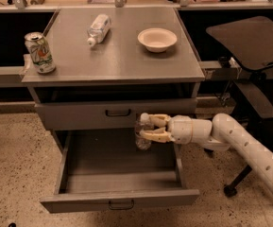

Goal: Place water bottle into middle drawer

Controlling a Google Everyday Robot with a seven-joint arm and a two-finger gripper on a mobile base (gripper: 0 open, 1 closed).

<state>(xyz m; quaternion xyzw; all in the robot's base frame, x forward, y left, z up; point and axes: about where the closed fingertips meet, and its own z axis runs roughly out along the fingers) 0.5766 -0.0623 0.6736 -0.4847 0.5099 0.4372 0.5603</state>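
Observation:
My gripper [146, 127] reaches in from the right and is shut on the water bottle [143, 138]. The bottle is slim and clear with a white cap and is held upright. It hangs over the right rear part of the open middle drawer [79, 201], just in front of the closed drawer [79, 113] above. I cannot tell whether the bottle's base touches the drawer's floor. The open drawer is a wide grey tray with nothing else in it.
On the cabinet top [126, 63] stand a soda can [39, 53] at the left front, a stubbier clear bottle [98, 29] lying on its side, and a white bowl [157, 39]. A black chair [249, 46] stands to the right, close to my arm.

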